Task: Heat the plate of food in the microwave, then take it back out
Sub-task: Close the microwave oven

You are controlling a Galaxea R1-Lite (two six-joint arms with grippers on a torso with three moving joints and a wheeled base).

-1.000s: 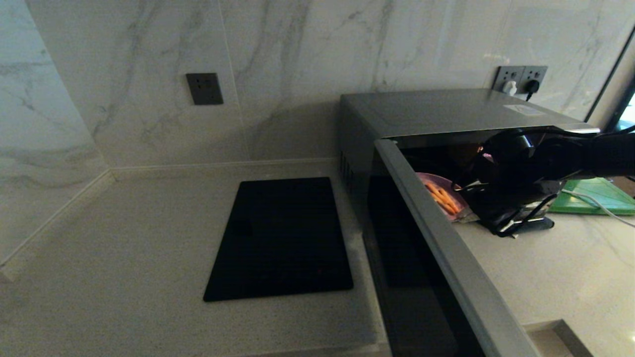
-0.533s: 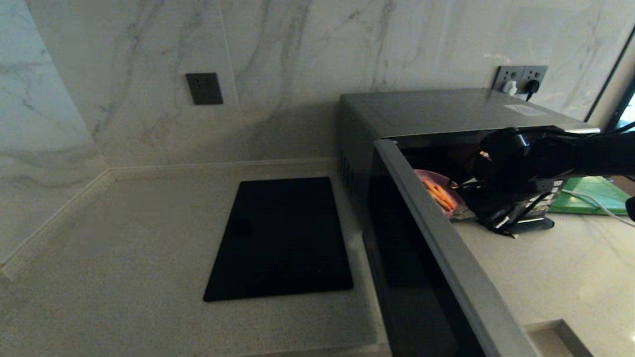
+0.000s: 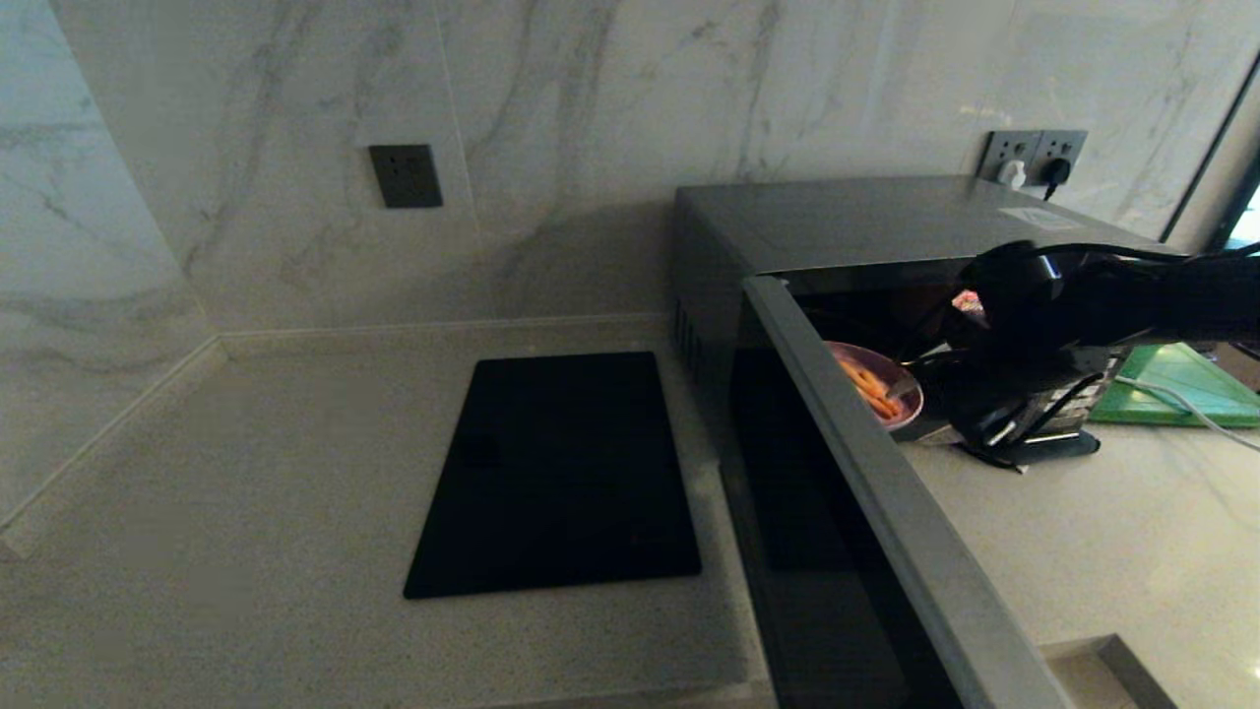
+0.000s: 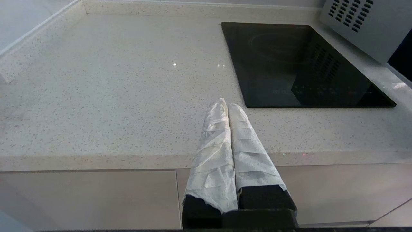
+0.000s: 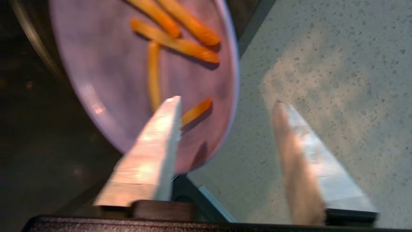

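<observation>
The microwave [image 3: 866, 222] stands at the right of the counter with its door [image 3: 886, 512] swung open toward me. The lavender plate of food [image 3: 876, 379] [image 5: 128, 80], with orange sticks on it, lies in the oven's mouth. Its near rim juts past the front sill over the countertop. My right gripper [image 5: 227, 100] is open at that rim. One finger hangs over the plate and the other over the counter, and neither grips it. In the head view the black right wrist [image 3: 1024, 335] hides most of the cavity. My left gripper [image 4: 227, 103] is shut and empty, parked at the counter's front edge.
A flat black cooktop [image 3: 561, 473] [image 4: 299, 64] lies left of the microwave. A green board [image 3: 1181, 389] with a white cable across it lies to the right. Wall sockets [image 3: 1034, 156] sit behind the oven. The open door juts out over the counter's front.
My right gripper has gone from shut on the plate's rim to open. The plate is still in about the same spot in the oven's mouth. The right wrist has risen slightly.
</observation>
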